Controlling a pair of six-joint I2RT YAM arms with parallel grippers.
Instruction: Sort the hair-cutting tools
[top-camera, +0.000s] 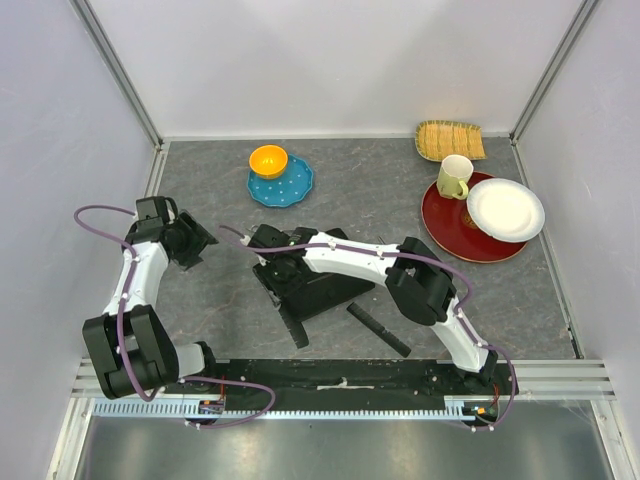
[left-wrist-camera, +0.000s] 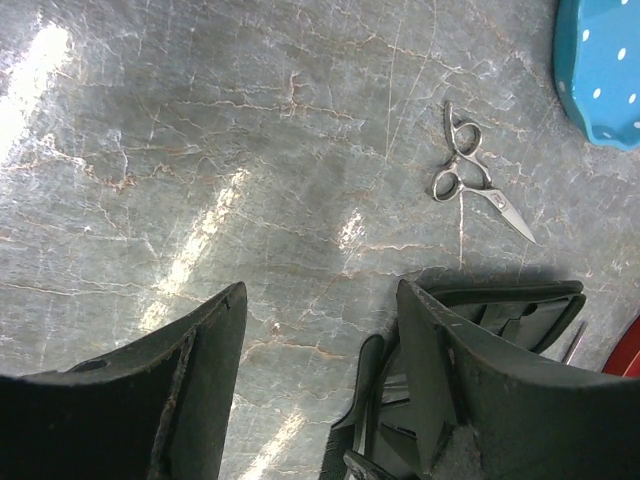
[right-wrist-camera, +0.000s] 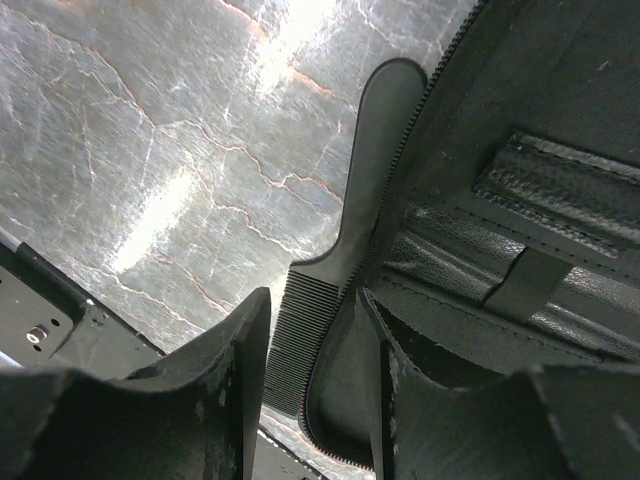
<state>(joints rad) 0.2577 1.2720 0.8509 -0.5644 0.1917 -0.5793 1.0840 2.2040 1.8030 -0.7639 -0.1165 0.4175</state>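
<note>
One pair of silver scissors (left-wrist-camera: 468, 180) lies on the grey table ahead of my left gripper (left-wrist-camera: 320, 290), which is open and empty; in the top view the gripper (top-camera: 195, 245) is at the left. My right gripper (top-camera: 272, 255) reaches left over the open black zip case (top-camera: 325, 290). In the right wrist view its jaws (right-wrist-camera: 313, 300) stand open, straddling the toothed end of a black comb (right-wrist-camera: 350, 250) and the case's zip edge (right-wrist-camera: 420, 170). A second black comb (top-camera: 378, 328) lies on the table to the right of the case. Only the tip of the second pair of scissors is in view, beyond the case.
A blue dotted plate (top-camera: 282, 184) with an orange bowl (top-camera: 268, 159) stands at the back. A red plate (top-camera: 470, 230) with a cream mug (top-camera: 455, 176) and a white plate (top-camera: 505, 209), and a woven tray (top-camera: 450, 140), stand at the back right.
</note>
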